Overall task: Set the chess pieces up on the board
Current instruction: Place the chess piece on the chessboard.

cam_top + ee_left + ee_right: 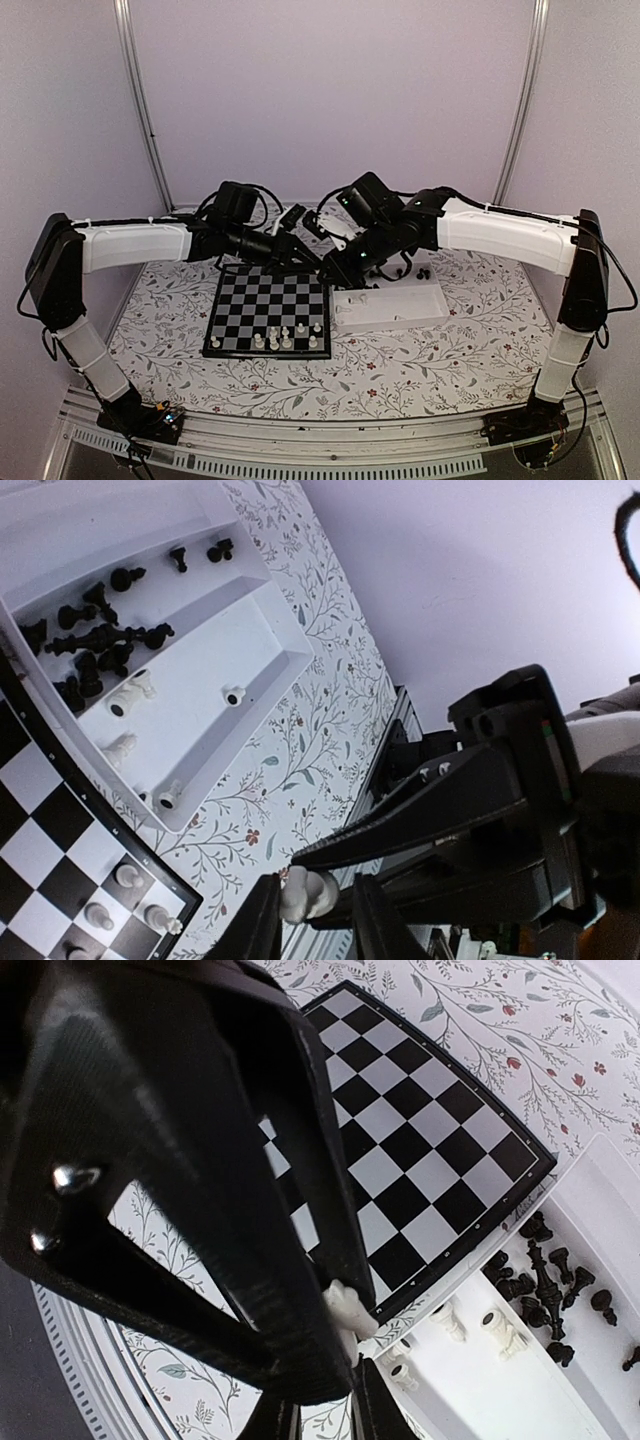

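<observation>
The board [262, 300] lies at table centre with several white pieces [285, 338] on its near rows. Both grippers meet above its far right corner. In the left wrist view my left gripper [315, 912] has its fingers close either side of a small white piece [305, 895], which the right gripper's long black fingers [420, 810] also pinch. In the right wrist view the same white piece [350, 1315] sits between the left gripper's big fingertips, just beyond my right gripper [325, 1415]. In the top view the left gripper [316, 262] and right gripper [336, 268] touch tips.
The white two-compartment tray [400, 310] lies right of the board. It holds several black pieces [100, 640] in one compartment and a few white ones [130, 695] in the other. Two dark pieces [422, 272] lie at the right end of the tray's back compartment.
</observation>
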Controlling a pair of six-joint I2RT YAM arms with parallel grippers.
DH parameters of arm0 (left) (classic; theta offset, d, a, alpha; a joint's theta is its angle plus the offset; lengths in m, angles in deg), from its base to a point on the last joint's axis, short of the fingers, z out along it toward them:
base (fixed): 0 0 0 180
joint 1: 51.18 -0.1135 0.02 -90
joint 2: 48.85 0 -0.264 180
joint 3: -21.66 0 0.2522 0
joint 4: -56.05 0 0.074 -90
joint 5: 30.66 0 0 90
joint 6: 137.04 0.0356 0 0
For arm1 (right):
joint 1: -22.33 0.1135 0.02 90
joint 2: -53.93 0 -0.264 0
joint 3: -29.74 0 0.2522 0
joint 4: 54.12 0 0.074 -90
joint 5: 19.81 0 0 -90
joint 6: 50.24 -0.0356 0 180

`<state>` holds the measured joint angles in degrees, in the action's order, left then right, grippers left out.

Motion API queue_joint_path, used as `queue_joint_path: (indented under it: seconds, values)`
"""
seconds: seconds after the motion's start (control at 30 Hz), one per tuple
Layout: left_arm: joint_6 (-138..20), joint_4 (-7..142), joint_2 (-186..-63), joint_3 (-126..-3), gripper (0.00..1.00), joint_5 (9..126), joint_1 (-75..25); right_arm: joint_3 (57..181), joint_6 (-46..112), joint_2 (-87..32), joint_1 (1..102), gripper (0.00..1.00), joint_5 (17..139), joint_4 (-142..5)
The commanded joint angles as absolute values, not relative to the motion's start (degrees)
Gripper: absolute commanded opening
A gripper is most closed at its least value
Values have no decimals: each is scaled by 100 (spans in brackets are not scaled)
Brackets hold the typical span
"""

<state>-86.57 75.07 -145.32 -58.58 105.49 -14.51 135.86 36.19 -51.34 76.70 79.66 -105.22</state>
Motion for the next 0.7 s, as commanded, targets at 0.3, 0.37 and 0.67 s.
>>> queue_joint_path:
  seconds: [0.3,0.37,0.67]
  values:
    - [-8643,7238,-14326,-5625,3,10643,-1514,13689,3628,-5013,7723,22,7997,-10465]
    - [-8444,7471,-14064,-5585,3,10370,-1512,13614,3552,-4977,7708,35,8119,-10545]
    - [-7329,8919,-11360,-4087,2,7280,-1251,12473,3189,-4175,7591,45,8976,-10052]
